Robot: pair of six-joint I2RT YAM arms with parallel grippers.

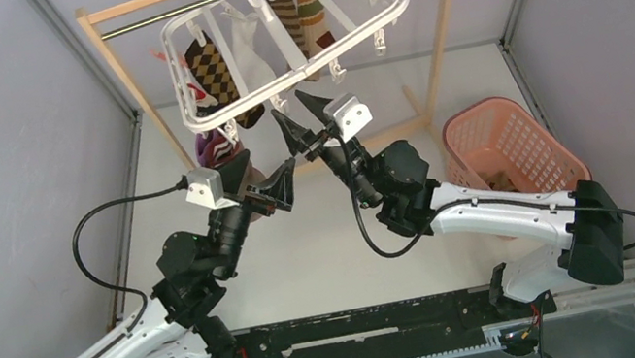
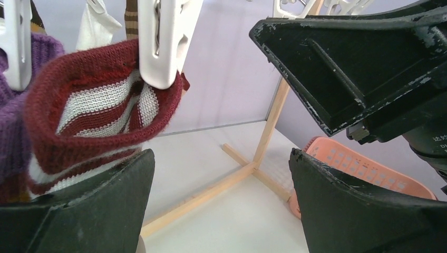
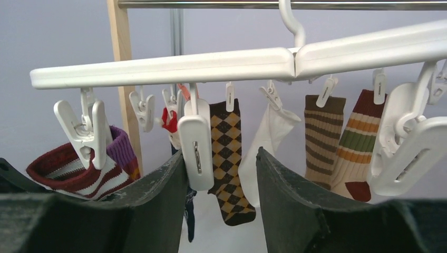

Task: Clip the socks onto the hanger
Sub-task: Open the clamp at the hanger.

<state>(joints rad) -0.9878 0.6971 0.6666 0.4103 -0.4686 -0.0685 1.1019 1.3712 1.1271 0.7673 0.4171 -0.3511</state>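
Grey walls box in a white table point(image 1: 326, 246). At the back stands a wooden rack point(image 1: 445, 28) whose metal rod point(image 1: 166, 13) carries the hanger point(image 3: 211, 63) by its hook. Several socks hang in a row under the frame, among them a brown argyle sock point(image 3: 229, 158) and a tan striped sock point(image 3: 358, 142).

At the near left corner a dark red-and-white sock point(image 2: 100, 121) is pinched at its cuff by a clip point(image 2: 163, 47). Its open mouth sags onto one finger of the left gripper point(image 2: 221, 158). That gripper's fingers are spread wide and close on nothing.

The right gripper point(image 1: 287, 104) is raised just under the frame's near rail, also spread apart. A second clip point(image 3: 195, 150) dangles straight ahead in the gap between its fingers, with its long axis upright. It looks empty, though with the argyle sock right behind it I can't be sure.

I'd judge that this clip is what the next move turns on. It lies dead ahead of the right arm, nearer to it than to the left, and would be squeezed by its narrow edges.

A pink basket point(image 1: 510, 145) sits on the table to the right, well apart from both grippers. There is little room under the hanger, where the two grippers nearly meet.
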